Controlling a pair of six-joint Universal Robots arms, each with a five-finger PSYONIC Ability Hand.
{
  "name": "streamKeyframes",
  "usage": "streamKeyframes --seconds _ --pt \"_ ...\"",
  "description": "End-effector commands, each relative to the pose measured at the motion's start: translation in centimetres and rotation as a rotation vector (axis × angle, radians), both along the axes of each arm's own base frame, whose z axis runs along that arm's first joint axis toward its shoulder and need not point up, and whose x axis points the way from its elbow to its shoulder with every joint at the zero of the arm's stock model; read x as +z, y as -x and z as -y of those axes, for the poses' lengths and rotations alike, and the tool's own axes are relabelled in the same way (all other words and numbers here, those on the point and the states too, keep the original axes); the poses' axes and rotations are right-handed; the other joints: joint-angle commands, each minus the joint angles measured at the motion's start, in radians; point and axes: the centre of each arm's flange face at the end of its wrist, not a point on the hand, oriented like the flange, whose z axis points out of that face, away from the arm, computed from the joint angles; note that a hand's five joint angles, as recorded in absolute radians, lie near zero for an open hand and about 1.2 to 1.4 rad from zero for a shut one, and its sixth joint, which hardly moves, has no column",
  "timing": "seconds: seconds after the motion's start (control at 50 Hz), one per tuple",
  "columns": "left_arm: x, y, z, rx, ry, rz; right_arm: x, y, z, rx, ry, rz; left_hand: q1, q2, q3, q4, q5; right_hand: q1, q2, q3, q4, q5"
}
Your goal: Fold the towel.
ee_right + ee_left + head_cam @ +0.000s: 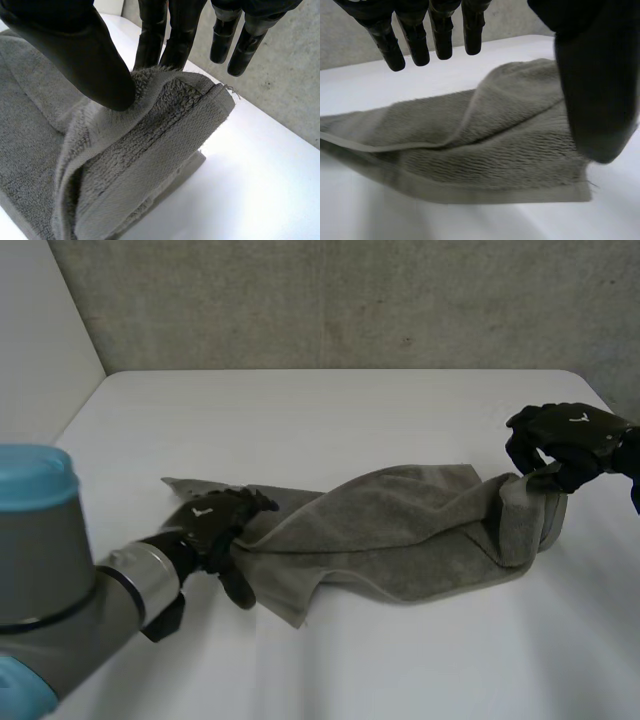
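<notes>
A grey-green towel [400,530] lies bunched in a long strip across the white table [330,410]. My left hand [215,522] hovers over the towel's left end. In the left wrist view its fingers [441,30] are straight and stand clear above the towel [495,145], with the thumb beside the cloth, so the hand is open. My right hand [565,435] holds the towel's right end a little off the table. There the thumb [85,55] pinches the folded edge of the towel [150,150] against the fingers.
A grey wall rises behind the table's far edge. My left arm [60,590] reaches in over the near left of the table. Bare table surface lies in front of and behind the towel.
</notes>
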Motion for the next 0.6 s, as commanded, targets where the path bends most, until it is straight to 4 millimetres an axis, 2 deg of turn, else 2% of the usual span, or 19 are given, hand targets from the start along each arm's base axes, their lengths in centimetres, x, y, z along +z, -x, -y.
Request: streamKeyframes --seconds 0.02,0.06,0.08,0.12,0.18,0.28,0.4,0.42,0.44,0.54,0.58,0.6 --pt "0.0 2.3 -1.4 0.011 0.008 -0.036 -1.0 0.2 0.3 -0.01 -0.011 0.008 -0.119 -0.067 -0.043 -0.05 -0.054 0.063 0.066 -0.007 -0.06 0.101" --pt "0.1 4.4 -3.0 -0.021 0.007 -0.064 -1.0 0.2 0.3 -0.011 -0.012 0.008 -0.118 -0.067 -0.043 -0.05 -0.053 0.063 0.066 -0.007 -0.06 0.101" --pt "0.1 4.4 -3.0 -0.021 0.007 -0.064 -1.1 0.3 0.3 -0.013 -0.013 0.008 -0.118 -0.067 -0.043 -0.05 -0.053 0.063 0.066 -0.007 -0.06 0.101" --pt "-0.2 6.2 -4.0 -0.027 0.005 -0.076 -1.1 0.3 0.3 -0.013 -0.013 0.008 -0.113 -0.061 -0.043 -0.05 -0.047 0.063 0.066 -0.007 -0.06 0.101" --pt "-0.7 6.9 -4.5 -0.021 0.005 -0.069 -1.1 0.2 0.3 -0.011 -0.013 0.007 -0.113 -0.061 -0.043 -0.05 -0.047 0.063 0.066 -0.007 -0.06 0.101" --pt "-3.0 8.5 -5.1 0.039 0.029 0.013 -1.2 0.1 0.2 -0.01 -0.017 0.008 -0.113 -0.061 -0.043 -0.05 -0.047 0.063 0.066 -0.007 -0.06 0.101" --pt "-4.9 8.7 -5.2 0.089 0.034 0.076 -1.3 0.1 0.1 -0.008 -0.022 0.008 -0.066 -0.014 -0.043 -0.05 0.0 0.063 0.066 -0.007 -0.06 0.101" --pt "-5.2 8.6 -5.1 0.11 0.039 0.091 -1.3 0.1 0.1 -0.008 -0.022 0.008 -0.002 0.05 -0.043 -0.05 0.064 0.063 0.066 -0.007 -0.06 0.101" --pt "-5.2 8.4 -4.8 0.135 0.055 0.109 -1.3 0.1 0.1 -0.008 -0.022 0.008 0.101 0.153 -0.043 -0.05 0.166 0.063 0.066 -0.007 -0.06 0.101" --pt "-4.9 7.8 -4.4 0.163 0.113 0.176 -1.4 0.1 0.1 -0.01 -0.025 0.009 0.175 0.227 -0.043 -0.05 0.24 0.063 0.066 -0.007 -0.06 0.101" --pt "-4.3 7.4 -4.1 0.183 0.178 0.221 -1.5 0.3 0.1 -0.015 -0.03 0.006 0.587 0.639 -0.043 -0.05 0.652 0.063 0.066 -0.007 -0.06 0.101" --pt "-4.3 7.4 -4.1 0.183 0.178 0.221 -1.6 0.3 0.1 -0.015 -0.03 0.006 0.589 0.641 -0.043 -0.05 0.654 0.063 0.066 -0.007 -0.06 0.101"
